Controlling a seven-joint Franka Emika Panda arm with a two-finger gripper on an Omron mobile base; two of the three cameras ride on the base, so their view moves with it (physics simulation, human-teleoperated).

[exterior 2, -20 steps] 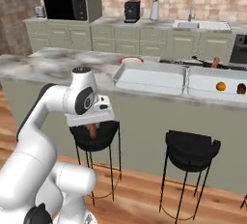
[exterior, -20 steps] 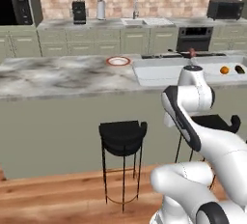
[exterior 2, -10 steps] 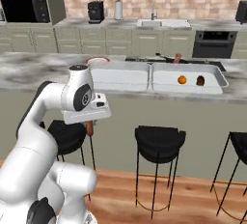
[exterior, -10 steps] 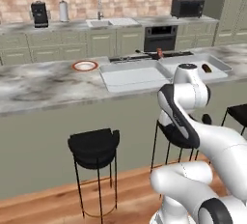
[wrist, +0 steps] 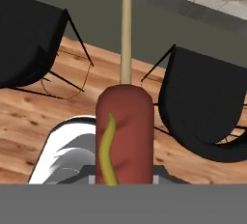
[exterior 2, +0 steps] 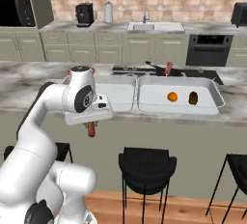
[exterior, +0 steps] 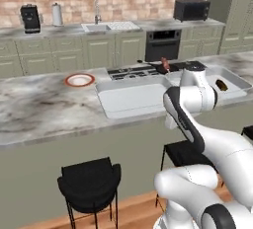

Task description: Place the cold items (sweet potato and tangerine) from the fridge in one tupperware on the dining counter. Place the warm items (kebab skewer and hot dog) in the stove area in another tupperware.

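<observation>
The tool (exterior 2: 90,124) is clamped on a hot dog (wrist: 124,133) on a stick, hanging below the near tabletop (exterior 2: 29,92) edge, left of the tupperware (exterior 2: 212,92) holding tangerine (exterior 2: 172,96) and sweet potato (exterior 2: 193,97).

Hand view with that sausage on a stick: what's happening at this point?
The gripper is shut on the hot dog, holding it low in front of the dining counter, above the stools. On the counter sit two tupperwares: the right one already holds the tangerine and sweet potato, and the left tupperware looks empty. The hot dog is not in a tray yet.
</observation>
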